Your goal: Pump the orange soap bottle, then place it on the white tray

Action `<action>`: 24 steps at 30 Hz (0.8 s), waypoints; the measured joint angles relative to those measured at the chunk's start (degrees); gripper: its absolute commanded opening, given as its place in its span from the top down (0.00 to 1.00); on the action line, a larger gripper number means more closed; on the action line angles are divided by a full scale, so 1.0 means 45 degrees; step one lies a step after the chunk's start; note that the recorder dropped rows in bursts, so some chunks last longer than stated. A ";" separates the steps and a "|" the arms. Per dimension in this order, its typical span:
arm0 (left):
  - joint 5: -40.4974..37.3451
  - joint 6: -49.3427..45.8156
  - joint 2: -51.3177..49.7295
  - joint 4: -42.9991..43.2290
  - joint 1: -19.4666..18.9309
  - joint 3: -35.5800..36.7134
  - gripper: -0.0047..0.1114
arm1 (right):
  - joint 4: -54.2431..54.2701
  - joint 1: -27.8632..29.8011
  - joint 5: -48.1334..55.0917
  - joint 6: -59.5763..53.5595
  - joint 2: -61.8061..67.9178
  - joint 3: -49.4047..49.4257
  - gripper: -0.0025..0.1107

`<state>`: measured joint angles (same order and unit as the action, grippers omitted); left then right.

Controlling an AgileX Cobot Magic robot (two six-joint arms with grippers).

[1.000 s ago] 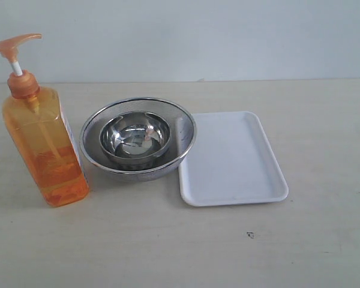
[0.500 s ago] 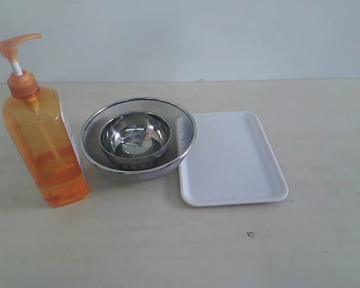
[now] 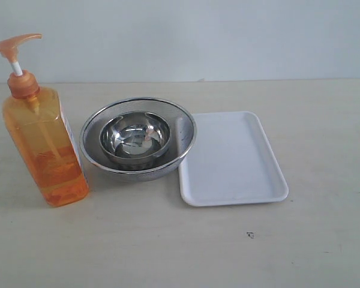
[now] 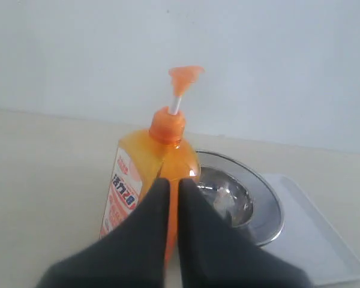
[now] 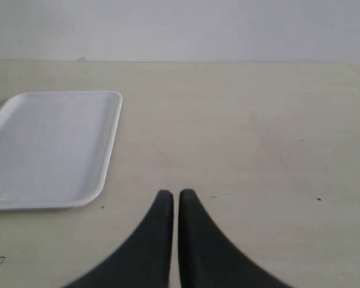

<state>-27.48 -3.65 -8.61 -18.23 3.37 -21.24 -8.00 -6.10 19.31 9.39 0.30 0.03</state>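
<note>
The orange soap bottle point(image 3: 44, 149) stands upright at the left of the table, pump head raised on its white stem. In the left wrist view the orange soap bottle point(image 4: 145, 180) shows its white-red label, and my left gripper point(image 4: 174, 183) is shut with nothing held, short of the bottle. The white tray point(image 3: 231, 159) lies flat right of the strainer. In the right wrist view the white tray point(image 5: 48, 147) lies off to one side of my right gripper point(image 5: 175, 195), which is shut above bare table. Neither gripper appears in the exterior view.
A round steel mesh strainer point(image 3: 183, 133) holding a steel bowl point(image 3: 135, 139) sits between bottle and tray, touching the tray's edge. The strainer point(image 4: 269, 204) also shows behind the bottle in the left wrist view. A pale wall runs along the table's far edge.
</note>
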 measured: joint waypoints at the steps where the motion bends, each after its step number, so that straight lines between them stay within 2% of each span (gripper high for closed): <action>1: 0.0160 0.0000 0.0218 -0.0118 0.0000 0.0205 0.92 | 0.0000 0.0000 0.0000 0.0000 0.0000 0.0000 0.98; 7: 0.1429 -0.0634 0.0828 -0.1338 0.0000 0.1552 0.92 | 0.0000 0.0000 0.0000 0.0000 0.0000 0.0000 0.98; 13: 0.3005 -0.2095 0.0594 -0.2869 0.0000 0.2252 0.92 | 0.0000 0.0000 0.0000 0.0000 0.0000 0.0000 0.98; 24: 0.4357 -0.5878 -0.3210 -0.6890 0.0000 0.2267 0.92 | 0.0000 0.0000 0.0000 0.0000 0.0000 0.0000 0.98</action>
<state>-7.87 -30.10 -23.05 -49.23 3.37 -11.04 -8.00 -6.10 19.31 9.39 0.30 0.03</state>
